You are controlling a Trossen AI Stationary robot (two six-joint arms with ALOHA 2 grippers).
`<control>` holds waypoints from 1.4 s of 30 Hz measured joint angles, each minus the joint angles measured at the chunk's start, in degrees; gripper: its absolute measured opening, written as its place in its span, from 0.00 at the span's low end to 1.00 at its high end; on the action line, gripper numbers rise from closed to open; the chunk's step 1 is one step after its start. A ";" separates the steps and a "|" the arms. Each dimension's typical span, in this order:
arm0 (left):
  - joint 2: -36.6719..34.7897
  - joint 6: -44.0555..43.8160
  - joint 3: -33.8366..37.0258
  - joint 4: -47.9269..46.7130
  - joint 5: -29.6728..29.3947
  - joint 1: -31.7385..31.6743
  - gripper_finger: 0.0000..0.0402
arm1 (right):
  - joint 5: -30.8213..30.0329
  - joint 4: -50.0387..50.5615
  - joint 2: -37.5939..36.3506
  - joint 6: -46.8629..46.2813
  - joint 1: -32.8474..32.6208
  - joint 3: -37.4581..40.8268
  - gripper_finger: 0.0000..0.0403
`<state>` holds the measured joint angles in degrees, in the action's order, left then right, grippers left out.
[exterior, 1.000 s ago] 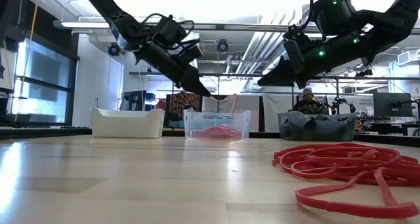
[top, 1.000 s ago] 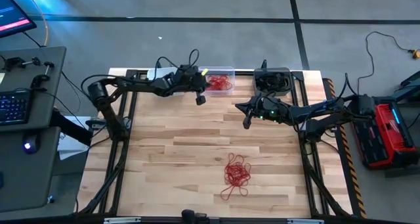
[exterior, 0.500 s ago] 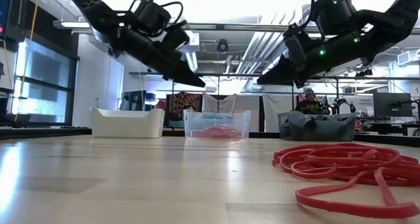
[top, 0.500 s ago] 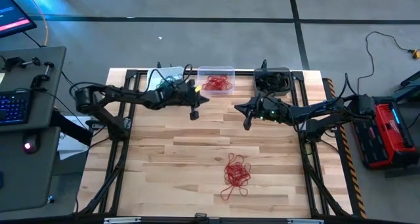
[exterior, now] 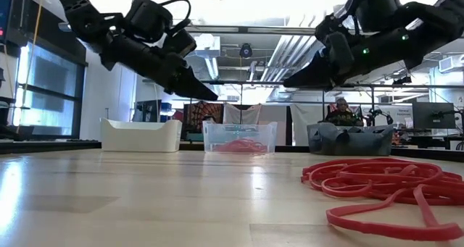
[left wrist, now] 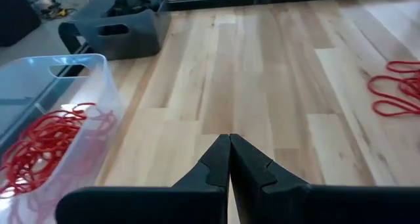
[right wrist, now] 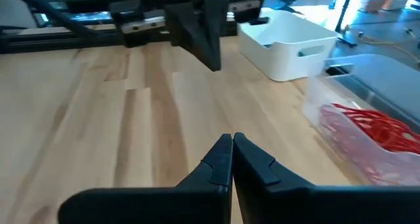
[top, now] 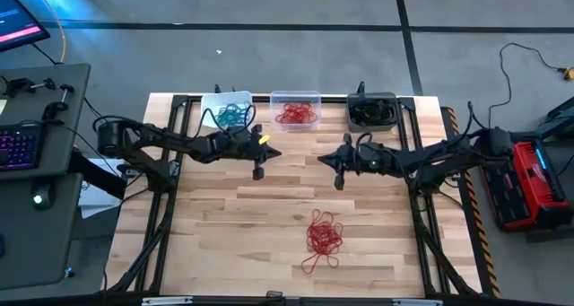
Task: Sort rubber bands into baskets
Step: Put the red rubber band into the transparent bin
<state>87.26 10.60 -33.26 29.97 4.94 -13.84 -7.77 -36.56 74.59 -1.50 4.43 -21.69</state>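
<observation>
A loose heap of red rubber bands [top: 323, 237] lies on the wooden table toward its near edge, large in the low view [exterior: 377, 180]. Three baskets stand in a row at the far edge. The white one [top: 226, 111] holds teal bands, the clear one [top: 295, 111] red bands, and the dark grey one [top: 372, 111] dark bands. My left gripper [top: 257, 172] hovers shut in front of the white and clear baskets, with nothing in it [left wrist: 230, 138]. My right gripper [top: 338, 182] hovers shut in front of the dark grey basket, also holding nothing [right wrist: 232, 137].
Bare wood lies between the two grippers and down to the red heap. A desk with a keyboard [top: 18, 147] stands off the table's left. A red and black device [top: 525, 180] sits on the floor to the right. A person [exterior: 341, 111] shows far behind the table.
My left gripper has drawn back from over the clear basket toward the table's near and left side, staying shut, so the white basket with its teal bands now shows. My right gripper has swung a little toward the near edge. The bands and baskets have not moved.
</observation>
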 joint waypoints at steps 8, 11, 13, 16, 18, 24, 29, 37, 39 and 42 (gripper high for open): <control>0.00 -0.91 2.63 3.43 0.01 2.35 0.00 | 0.07 8.11 0.00 -3.12 -4.08 -4.79 0.00; 0.00 -1.13 2.63 3.42 0.01 2.92 0.00 | 0.09 14.39 0.00 -4.02 -5.24 -7.45 0.00; 0.01 -1.08 2.63 3.37 -0.01 3.35 0.00 | 0.09 17.82 0.00 -4.73 -6.03 -8.69 0.00; 0.00 -1.09 2.63 3.39 0.00 3.92 0.00 | 0.09 22.38 0.00 -6.97 -7.73 -10.03 0.00; 0.01 -1.49 2.63 3.19 -0.01 4.30 0.00 | 0.09 25.45 0.00 -9.17 -9.18 -10.75 0.00; 0.02 -2.46 2.63 2.56 0.01 5.34 0.00 | -0.23 30.54 0.00 -14.51 -14.31 -11.34 0.08; 0.02 -2.97 2.62 2.51 -0.01 5.32 0.00 | -0.33 33.02 0.57 -17.63 -17.38 -11.34 0.22; 0.02 -3.05 2.58 2.42 -0.01 5.20 0.00 | -0.35 35.01 7.36 -19.06 -22.02 -11.34 0.32; 0.02 -3.05 2.58 2.33 0.00 5.19 0.00 | -0.35 34.36 9.65 -19.08 -23.08 -11.34 0.32; 0.02 -3.03 2.58 2.14 -0.01 5.19 0.00 | -0.35 33.21 12.82 -19.04 -24.34 -11.34 0.32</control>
<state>87.29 7.57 -30.68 32.12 4.93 -8.64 -8.12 -3.35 87.41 -20.54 -19.91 -33.04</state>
